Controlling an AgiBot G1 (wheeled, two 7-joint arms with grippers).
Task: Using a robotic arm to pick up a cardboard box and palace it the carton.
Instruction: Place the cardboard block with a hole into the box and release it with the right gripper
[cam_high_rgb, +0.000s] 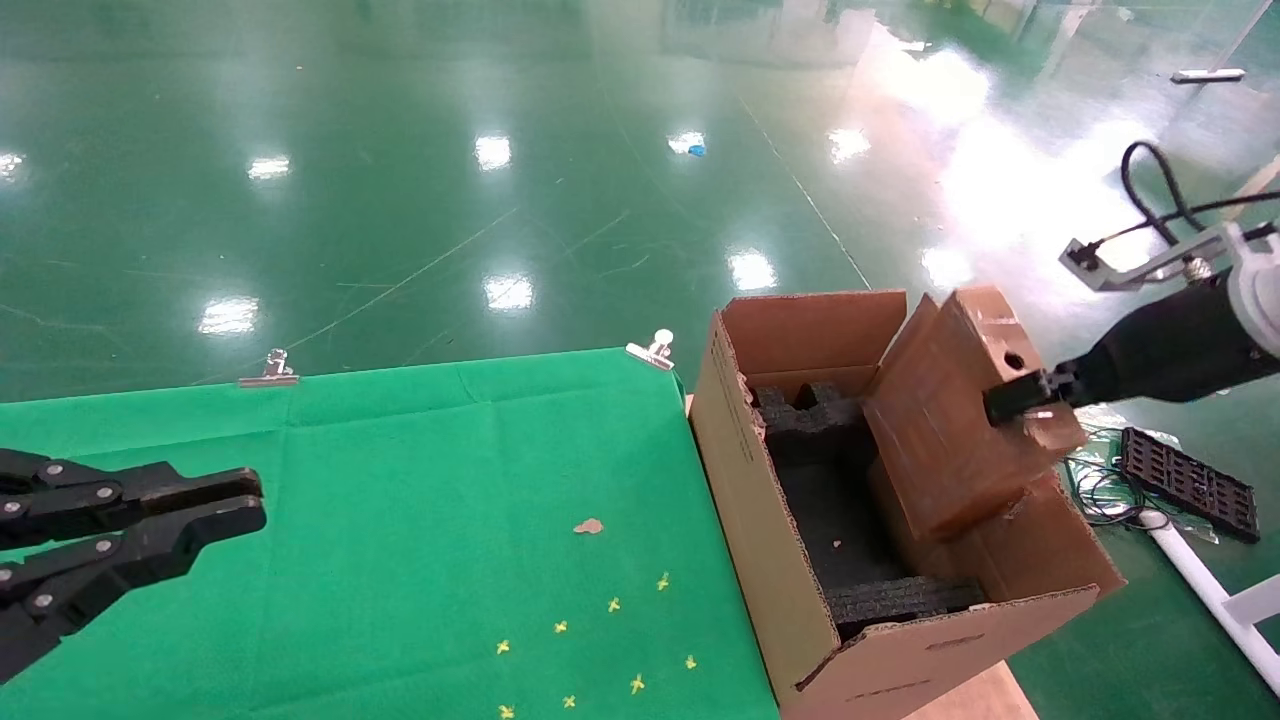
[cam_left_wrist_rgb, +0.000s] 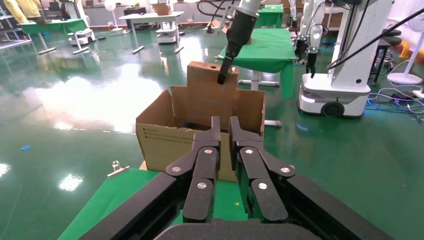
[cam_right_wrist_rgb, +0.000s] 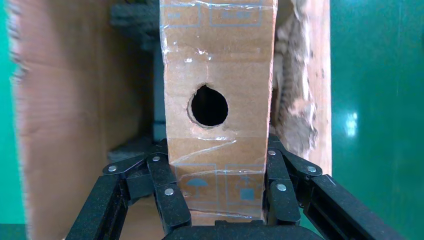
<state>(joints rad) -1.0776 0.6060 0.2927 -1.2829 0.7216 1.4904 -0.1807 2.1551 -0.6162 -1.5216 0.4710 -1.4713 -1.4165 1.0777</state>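
Your right gripper (cam_high_rgb: 1010, 400) jaws grasp the small flat brown taped cardboard box (cam_high_rgb: 950, 420), round hole showing, tilted over the big brown carton (cam_high_rgb: 760, 520); left gripper (cam_high_rgb: 235, 510) jaws clenched.

The right tool (cam_right_wrist_rgb: 216, 172) clamps the cardboard box (cam_right_wrist_rgb: 217, 65) above the carton (cam_right_wrist_rgb: 65, 125).

Head downward; wrists toward carton (cam_high_rgb: 800, 620)

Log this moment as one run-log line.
right gripper: shut on cardboard box | box: tilted, partly inside carton | left gripper: shut, idle over table
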